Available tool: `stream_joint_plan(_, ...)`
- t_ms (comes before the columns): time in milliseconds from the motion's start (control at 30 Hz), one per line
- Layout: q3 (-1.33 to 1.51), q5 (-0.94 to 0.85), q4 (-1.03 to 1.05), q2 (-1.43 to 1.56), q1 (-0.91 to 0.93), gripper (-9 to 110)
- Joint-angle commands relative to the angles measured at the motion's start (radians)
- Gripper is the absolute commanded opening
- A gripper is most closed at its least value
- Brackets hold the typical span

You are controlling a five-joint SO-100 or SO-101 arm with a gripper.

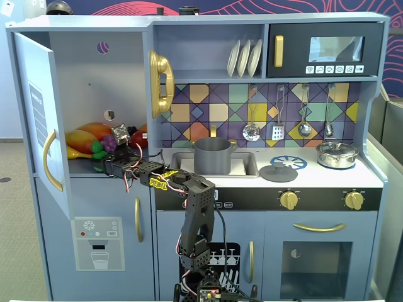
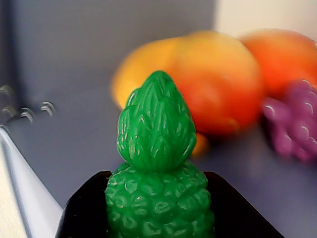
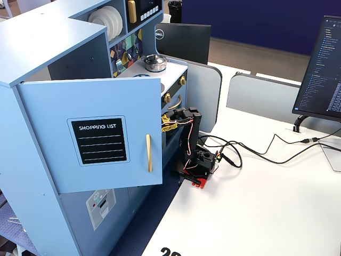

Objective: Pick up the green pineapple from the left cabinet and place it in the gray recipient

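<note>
The green pineapple (image 2: 157, 163) fills the wrist view, its leafy top pointing away from the camera. My gripper (image 2: 158, 198) is shut on its bumpy body, with a black jaw pressed against each side. In a fixed view the gripper (image 1: 104, 160) reaches into the open left cabinet (image 1: 88, 75), and the pineapple (image 1: 97, 150) shows as a green spot at its tip, low over the shelf. The gray recipient (image 1: 211, 155) stands in the sink to the right. In the other fixed view the cabinet door (image 3: 90, 133) hides the inside.
An orange-yellow mango (image 1: 88, 135) and a purple grape bunch (image 1: 109, 142) lie on the shelf just behind the pineapple; both show blurred in the wrist view, the mango (image 2: 213, 84) and the grapes (image 2: 294, 119). The open door (image 1: 38, 113) stands at the left. A silver lidded pot (image 1: 337, 154) sits on the counter.
</note>
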Motion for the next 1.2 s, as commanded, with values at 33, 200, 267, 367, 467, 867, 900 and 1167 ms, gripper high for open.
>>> stream_joint_plan(33, 0.031, -0.035, -0.060, 0.273, -0.048, 0)
stream_joint_plan(200, 0.215, -0.074, -0.078, 0.586, -0.078, 0)
stream_joint_plan(267, 0.298, -0.097, -0.123, 0.707, -0.077, 0)
stream_joint_plan(367, 0.383, -0.107, -0.140, 0.876, -0.021, 0)
stream_joint_plan(467, 0.428, -0.060, -0.146, 1.003, 0.132, 0)
stream_joint_plan(867, 0.296, 0.245, 0.249, 0.989, 0.862, 0)
stream_joint_plan(900, 0.267, 0.242, 0.275, 0.946, 0.881, 0)
stream_joint_plan(1167, -0.080, 0.161, 0.515, 0.535, 0.928, 0)
